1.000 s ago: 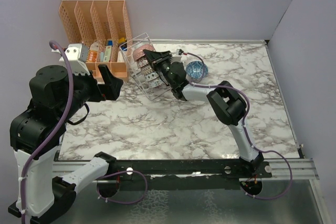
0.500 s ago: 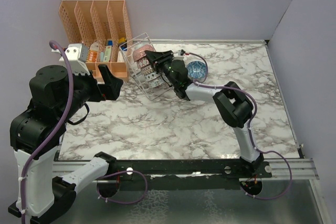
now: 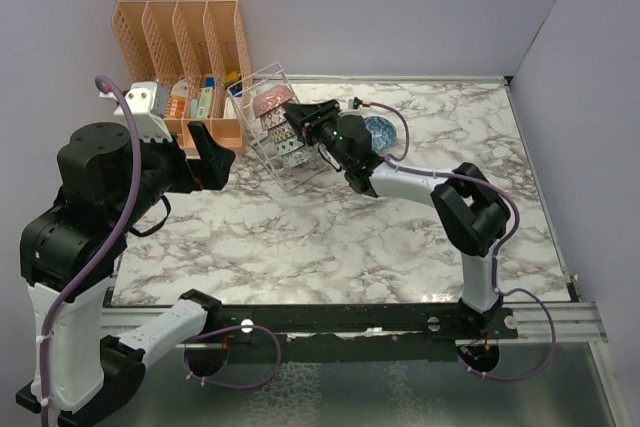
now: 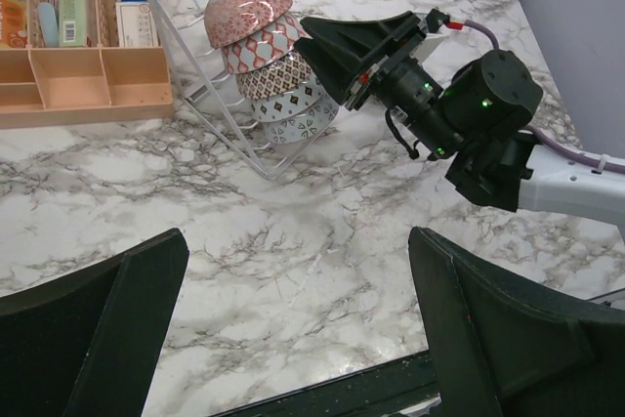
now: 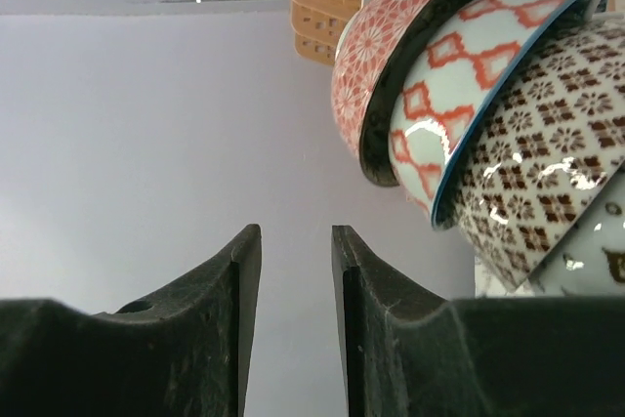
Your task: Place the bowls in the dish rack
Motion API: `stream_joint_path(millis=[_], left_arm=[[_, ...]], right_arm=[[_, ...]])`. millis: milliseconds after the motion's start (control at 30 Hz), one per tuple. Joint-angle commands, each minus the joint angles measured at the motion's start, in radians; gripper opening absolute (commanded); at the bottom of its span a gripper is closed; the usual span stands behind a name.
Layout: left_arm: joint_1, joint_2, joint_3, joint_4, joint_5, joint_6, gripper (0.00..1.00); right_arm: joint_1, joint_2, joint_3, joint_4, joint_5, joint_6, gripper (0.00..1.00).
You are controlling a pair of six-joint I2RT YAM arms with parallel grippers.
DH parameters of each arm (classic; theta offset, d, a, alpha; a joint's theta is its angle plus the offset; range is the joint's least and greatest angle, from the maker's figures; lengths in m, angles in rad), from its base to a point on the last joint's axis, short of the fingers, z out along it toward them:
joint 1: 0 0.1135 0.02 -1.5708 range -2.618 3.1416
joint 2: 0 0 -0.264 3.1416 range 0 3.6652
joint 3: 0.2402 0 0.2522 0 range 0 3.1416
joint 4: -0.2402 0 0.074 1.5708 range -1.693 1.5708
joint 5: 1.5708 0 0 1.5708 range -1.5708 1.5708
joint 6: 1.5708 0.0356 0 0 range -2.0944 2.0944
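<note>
From above, we see the dish rack (image 3: pixel 290 172) tipped at a slant on the desk (image 3: pixel 400 237), just beside the orange organizer (image 3: pixel 180 32). A stack of bowls (image 3: pixel 272 115) sits inside it. 1 blue bowl (image 3: pixel 380 131) rests on the desk behind the right arm. The right gripper (image 3: pixel 292 115) points at the stack, just beside it. The left gripper (image 3: pixel 210 152) hangs near the organizer, apart from the rack.

In the left wrist view, we count 5 bowls nested on their sides in the rack. The left fingers (image 4: pixel 107 319) stand wide and hold nothing.

In the right wrist view, the right fingers (image 5: pixel 239 310) leave a narrow gap with nothing in it. The pink-red bowl (image 5: pixel 376 56), outermost of the stack, is near the fingers but apart from them.
</note>
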Motion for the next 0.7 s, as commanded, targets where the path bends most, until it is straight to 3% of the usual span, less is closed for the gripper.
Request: stream_joint_path(millis=[0,133,367,533,667], left_arm=[[-0.005,0.011,0.031,0.023,-0.015,-0.004,0.99],[-0.005,0.019,0.051,0.023,-0.016,-0.011,0.99],[-0.005,0.022,0.056,0.033,-0.01,-0.025,0.99],[-0.005,0.028,0.045,0.045,-0.013,-0.026,0.99],[-0.005,0.042,0.04,0.06,-0.014,-0.029,0.99]], right_arm=[[0.007,-0.123,-0.065,-0.081,-0.049,-0.046,0.36],[0.003,-0.25,-0.042,-0.379,-0.033,-0.219,0.46],[-0.04,-0.388,0.062,-0.944,0.149,-0.517,0.61],[-0.088,-0.355,0.167,-1.149,0.257,-0.744,0.64],[-0.143,-0.205,0.353,-1.283,0.229,-0.968,0.72]])
